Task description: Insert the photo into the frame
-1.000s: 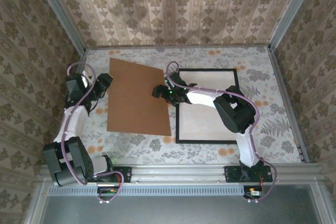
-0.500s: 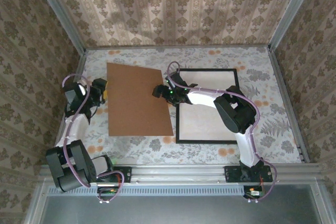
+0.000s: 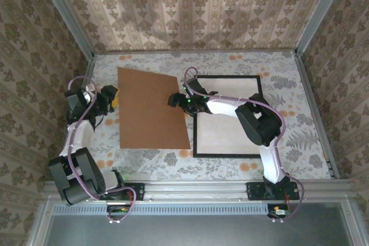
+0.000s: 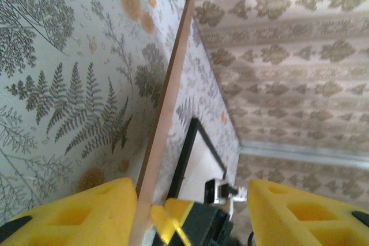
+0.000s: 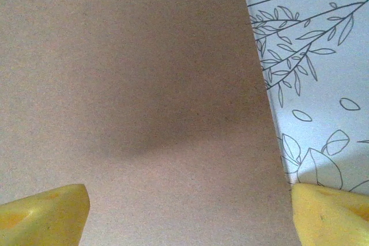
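The black frame [image 3: 198, 113] lies flat right of centre, and the photo [image 3: 228, 128] fills it, plain cream side up. A brown backing board [image 3: 151, 109] lies to its left, its right edge just short of the frame's left side. My left gripper [image 3: 109, 97] is at the board's left edge. In the left wrist view the board's thin edge [image 4: 170, 84] runs between the fingers of my left gripper [image 4: 190, 200], against the left pad [image 4: 86, 211]; the jaws stand apart. My right gripper [image 3: 174, 100] hovers open over the board [image 5: 132, 84] near its right edge, fingers [image 5: 46, 211] spread wide.
The floral tablecloth [image 3: 288, 102] covers the table, with patterned walls close on three sides. A metal rail [image 3: 196, 191] runs along the near edge. In the left wrist view the frame [image 4: 187, 148] and my right gripper [image 4: 196, 223] lie beyond the board.
The left gripper slid a little left and toward the near side along the board's left edge. The board turned slightly. The right arm stayed put.
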